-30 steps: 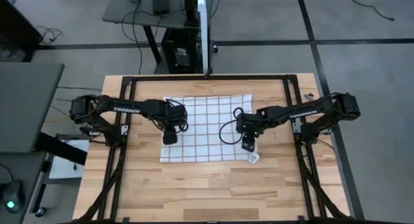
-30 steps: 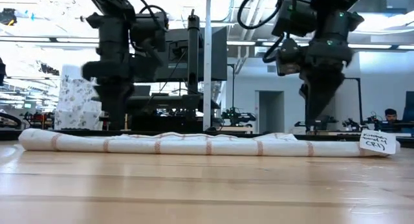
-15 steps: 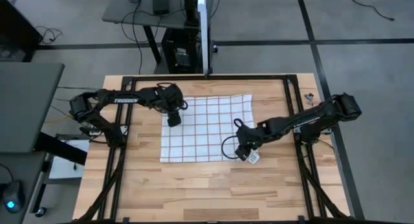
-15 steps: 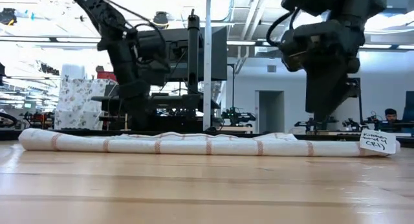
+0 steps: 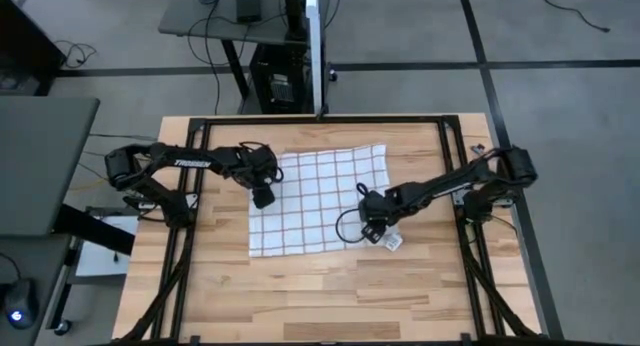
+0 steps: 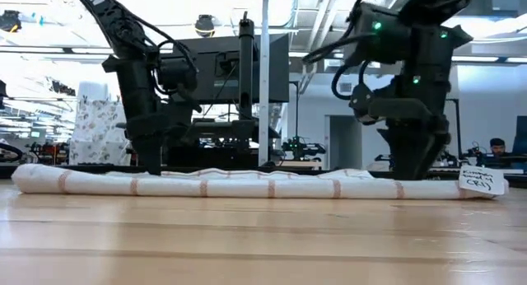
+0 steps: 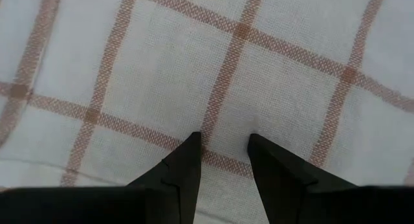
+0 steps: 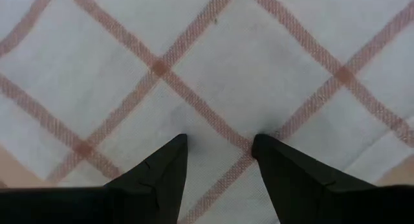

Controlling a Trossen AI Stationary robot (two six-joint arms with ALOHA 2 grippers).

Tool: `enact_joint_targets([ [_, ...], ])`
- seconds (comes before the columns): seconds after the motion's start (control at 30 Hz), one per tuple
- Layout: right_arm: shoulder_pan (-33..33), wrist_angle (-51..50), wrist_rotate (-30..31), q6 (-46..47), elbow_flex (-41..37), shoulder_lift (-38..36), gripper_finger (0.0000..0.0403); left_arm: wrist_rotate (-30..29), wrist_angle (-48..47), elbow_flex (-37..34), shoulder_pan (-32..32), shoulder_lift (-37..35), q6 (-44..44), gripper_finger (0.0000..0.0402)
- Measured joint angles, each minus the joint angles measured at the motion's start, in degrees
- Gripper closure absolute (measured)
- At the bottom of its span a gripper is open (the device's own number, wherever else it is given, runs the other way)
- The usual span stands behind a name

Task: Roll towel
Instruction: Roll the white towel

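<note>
Wooden planks of the table [image 5: 300, 296] fill the middle of the high view, boxed in by a black metal frame [image 5: 320, 120] and set on a grey floor. I see the towel [image 5: 318, 201] spread flat near the centre of that frame, slightly skewed, its checked face up. From the low view it reads as a long pale strip [image 6: 247, 184] lying across the wood, with monitors and office clutter behind it.

My left gripper [image 5: 263, 196] sits at the towel's left edge, a little above centre in the frame. In the left wrist view its 2 fingers [image 7: 184, 175] stand slightly apart, tips pressed down onto the cloth with nothing between them but fabric.

My right gripper [image 5: 372, 231] is down at the towel's lower right corner. The right wrist view shows its 2 fingers [image 8: 162, 175] parted, tips resting on the weave close to the hem, bare wood peeking past the edge.

A small white tag [image 5: 392, 243] with handwriting lies on the table just beside the right gripper, at the towel's corner; in the low view it stands at the far right end of the strip [image 6: 482, 180]. A loop of black cable [image 5: 347, 224] hangs off the right arm over the cloth's lower right part, and another bunch of cable crowds the left wrist.
</note>
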Motion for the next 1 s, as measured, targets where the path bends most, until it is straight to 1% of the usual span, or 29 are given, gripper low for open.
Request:
enact_joint_targets([
  [0.17,-6.13,-0.1,-0.19,-12.72,-0.07,0.32,0.0223,-0.34,-1.95,0.0,-5.93,0.0,-9.25,0.0284],
  [0.43,-20.6,1.41,-0.46,-31.9,0.74,0.45,0.0223,0.25,-1.51,-0.05,-18.68,0.04,-27.69,0.0284],
  [0.53,-25.17,-2.04,-0.36,-37.07,3.15,0.33,0.0223,0.75,-1.84,0.57,-23.19,0.13,-32.88,0.0284],
  [0.57,-26.36,-3.95,-0.47,-38.0,4.37,0.18,0.0223,1.1,-3.21,1.45,-24.29,0.28,-33.64,0.0284],
  [0.63,-28.36,-6.73,-2.64,-38.62,7.41,-1.13,0.0223,1.56,-6.83,4.0,-25.7,0.37,-34.14,0.0284],
  [0.73,-28.68,-9.68,-8.33,-36.28,10.04,-3.77,0.0223,1.23,-15.58,8.62,-25.94,0.66,-32.92,0.0284],
  [0.8,-27.0,-9.23,-12.13,-33.05,9.83,-5.3,0.0223,-1.9,-17.78,12.15,-25.33,0.32,-31.27,0.0284],
  [0.9,-22.09,-7.25,-13.18,-28.57,8.79,-6.74,0.0223,-7.35,-20.75,14.89,-24.05,0.39,-27.39,0.0284],
  [1.0,-15.89,-4.1,-13.27,-23.93,7.0,-6.21,0.0223,-9.76,-19.52,16.1,-21.9,0.28,-23.59,0.0284],
])
